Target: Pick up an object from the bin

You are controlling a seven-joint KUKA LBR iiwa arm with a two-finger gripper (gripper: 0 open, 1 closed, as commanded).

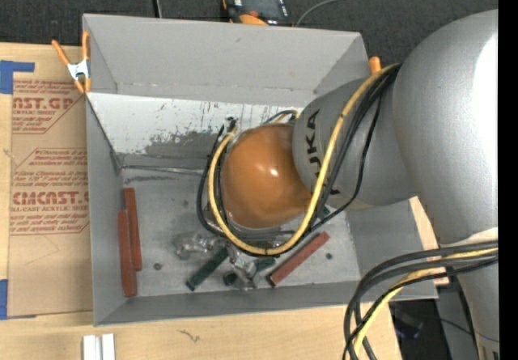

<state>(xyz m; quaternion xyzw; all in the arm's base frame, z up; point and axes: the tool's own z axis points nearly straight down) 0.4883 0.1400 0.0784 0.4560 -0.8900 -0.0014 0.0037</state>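
My gripper (242,261) hangs low over the front middle of the bin, mostly hidden under the arm's orange dome. Right beneath it lie a dark green pen-like stick (207,268), pointing to the front left, and a small dark and silver piece (239,277). A clear, shiny crumpled thing (191,246) lies just to the left of the gripper. A reddish-brown flat stick (298,258) lies at a slant just to its right. I see nothing held in the gripper.
Two long reddish-brown sticks (129,242) lie side by side along the bin's left wall. The arm fills the bin's right half, with yellow and black cables looping around the dome.
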